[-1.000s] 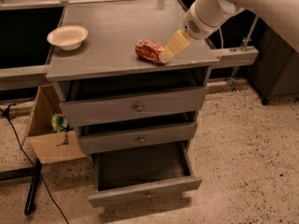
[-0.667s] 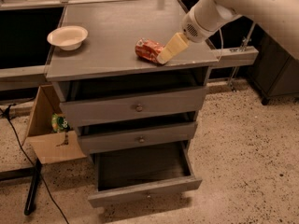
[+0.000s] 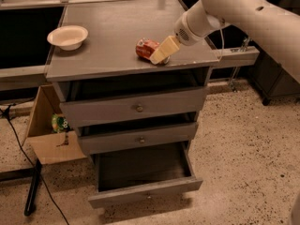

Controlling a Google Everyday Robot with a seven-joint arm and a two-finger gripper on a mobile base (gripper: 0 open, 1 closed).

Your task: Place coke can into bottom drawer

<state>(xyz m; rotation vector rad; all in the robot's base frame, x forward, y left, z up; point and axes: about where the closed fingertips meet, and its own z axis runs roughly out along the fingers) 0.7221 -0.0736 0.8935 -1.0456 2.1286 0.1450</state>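
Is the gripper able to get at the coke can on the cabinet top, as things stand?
Probably yes. The gripper is beside the coke can, which lies on its side on the cabinet top. Nothing stands between them; the white bowl sits at the other end.

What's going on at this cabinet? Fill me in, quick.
A robot arm has its end effector down at the coke can, which lies on its side on the cabinet top, to the right of the white bowl. Whether it actually grips the can cannot be told. The bottom drawer is pulled open with nothing visible inside, so the can is not yet in it.
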